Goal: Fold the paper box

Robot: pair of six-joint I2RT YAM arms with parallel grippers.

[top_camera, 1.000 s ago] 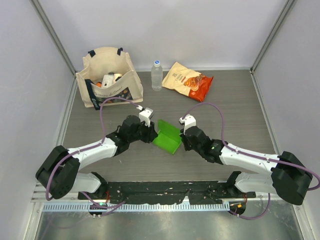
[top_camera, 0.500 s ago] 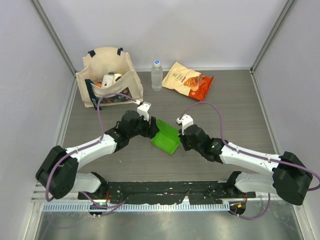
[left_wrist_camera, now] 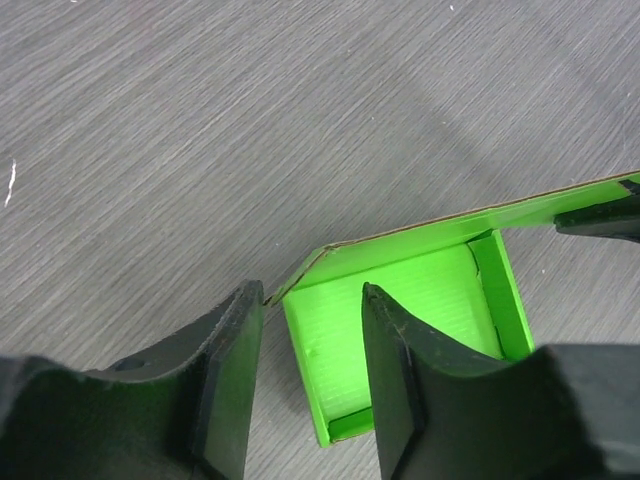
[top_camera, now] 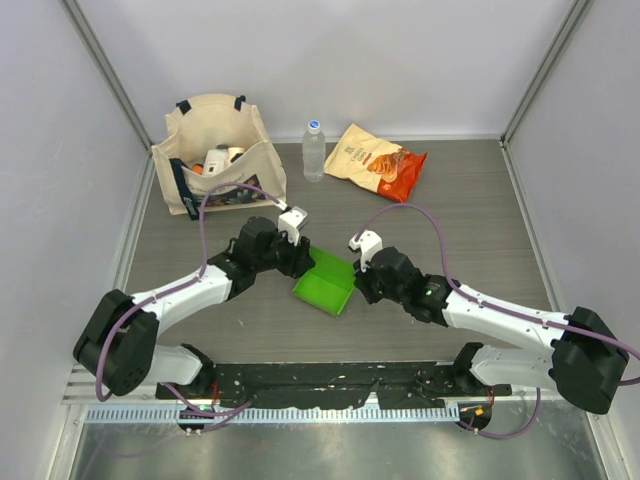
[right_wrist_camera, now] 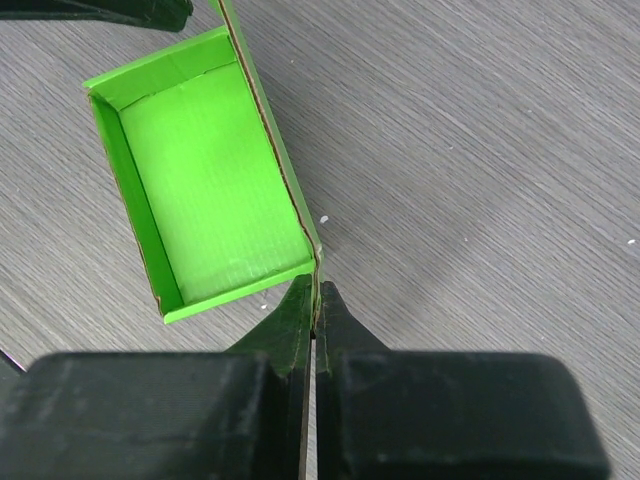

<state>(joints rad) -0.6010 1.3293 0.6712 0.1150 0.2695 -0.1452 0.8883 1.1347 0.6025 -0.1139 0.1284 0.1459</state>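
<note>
The paper box [top_camera: 325, 286] is a bright green shallow tray lying open side up on the table between my two grippers. My left gripper [top_camera: 300, 262] is open at its far left corner. In the left wrist view the fingers [left_wrist_camera: 235, 330] straddle the corner of the box [left_wrist_camera: 410, 300] without pinching it. My right gripper [top_camera: 357, 283] is shut on the right end of the box's back wall. In the right wrist view the gripper [right_wrist_camera: 316, 288] clamps the near end of the long upright wall of the box [right_wrist_camera: 210, 180].
A cream tote bag [top_camera: 215, 150] with items inside stands at the back left. A water bottle [top_camera: 314, 150] stands beside it. An orange snack bag [top_camera: 375, 160] lies at the back centre. Grey walls enclose the table on three sides.
The box has shifted a little left and nearer. The right gripper moved slightly left with it.
</note>
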